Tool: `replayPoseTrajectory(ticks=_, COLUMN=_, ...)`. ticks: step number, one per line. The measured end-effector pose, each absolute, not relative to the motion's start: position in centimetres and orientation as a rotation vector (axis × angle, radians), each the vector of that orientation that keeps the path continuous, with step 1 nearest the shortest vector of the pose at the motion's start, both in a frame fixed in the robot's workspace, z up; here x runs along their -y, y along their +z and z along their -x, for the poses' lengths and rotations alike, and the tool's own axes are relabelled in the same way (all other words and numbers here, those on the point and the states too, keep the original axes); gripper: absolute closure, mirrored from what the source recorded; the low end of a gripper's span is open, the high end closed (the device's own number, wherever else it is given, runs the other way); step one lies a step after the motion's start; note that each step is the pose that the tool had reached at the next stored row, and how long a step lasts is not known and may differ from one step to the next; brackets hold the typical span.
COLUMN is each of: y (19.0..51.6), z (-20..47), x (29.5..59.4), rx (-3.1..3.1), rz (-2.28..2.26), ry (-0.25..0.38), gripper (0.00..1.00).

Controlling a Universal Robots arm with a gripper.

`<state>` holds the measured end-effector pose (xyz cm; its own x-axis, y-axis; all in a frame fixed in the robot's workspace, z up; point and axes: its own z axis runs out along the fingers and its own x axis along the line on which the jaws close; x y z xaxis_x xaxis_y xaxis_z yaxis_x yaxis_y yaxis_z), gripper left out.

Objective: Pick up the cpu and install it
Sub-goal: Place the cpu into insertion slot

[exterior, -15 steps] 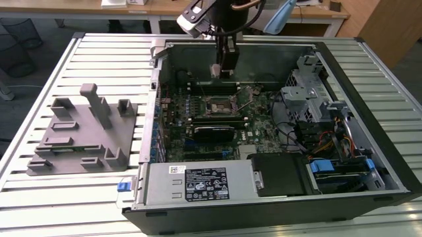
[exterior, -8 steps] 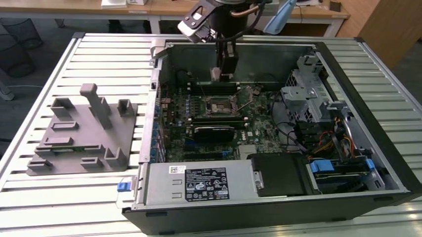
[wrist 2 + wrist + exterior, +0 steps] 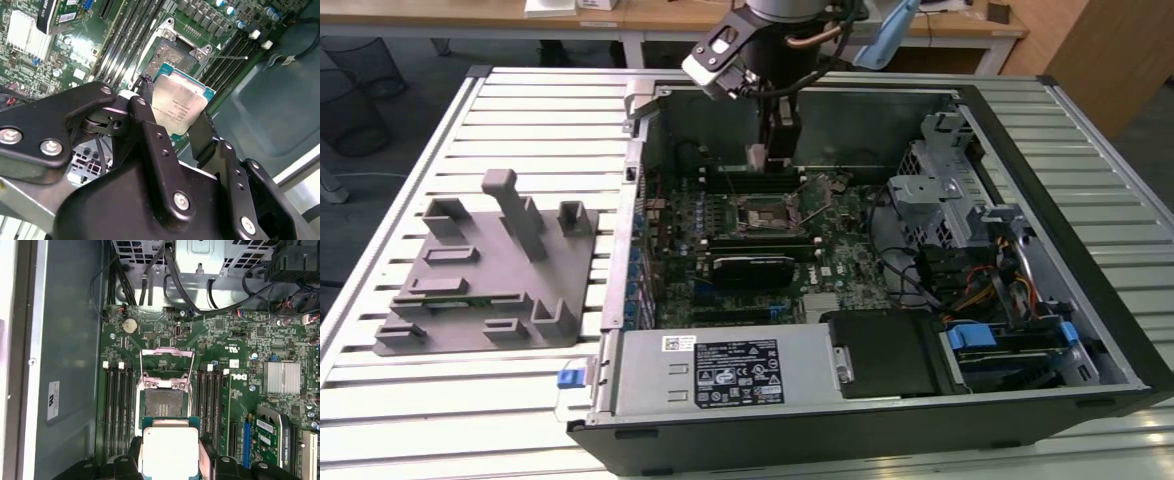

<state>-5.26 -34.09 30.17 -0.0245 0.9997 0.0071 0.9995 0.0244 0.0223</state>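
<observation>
Gripping the cpu (image 3: 179, 102), the fingers (image 3: 204, 134) hide two edges near the socket (image 3: 162, 402).

bright, even indoor light, a soft sheen on the cpu (image 3: 177, 102), shadow inside the computer case (image 3: 854, 432).

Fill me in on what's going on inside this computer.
A robot arm is working in the open computer case. Its tool grips the cpu by two opposite edges, silver top facing the wrist cameras, and holds it above the motherboard. The socket is open, with its metal frame swung up. The cpu is near the socket but not yet seated in it.
</observation>
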Motion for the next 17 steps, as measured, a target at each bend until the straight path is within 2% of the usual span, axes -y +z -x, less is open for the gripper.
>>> replayPoseTrajectory(ticks=17, y=28.2, z=4.7, x=34.0, rx=-2.241, rz=-2.187, ry=0.033, gripper=0.47)
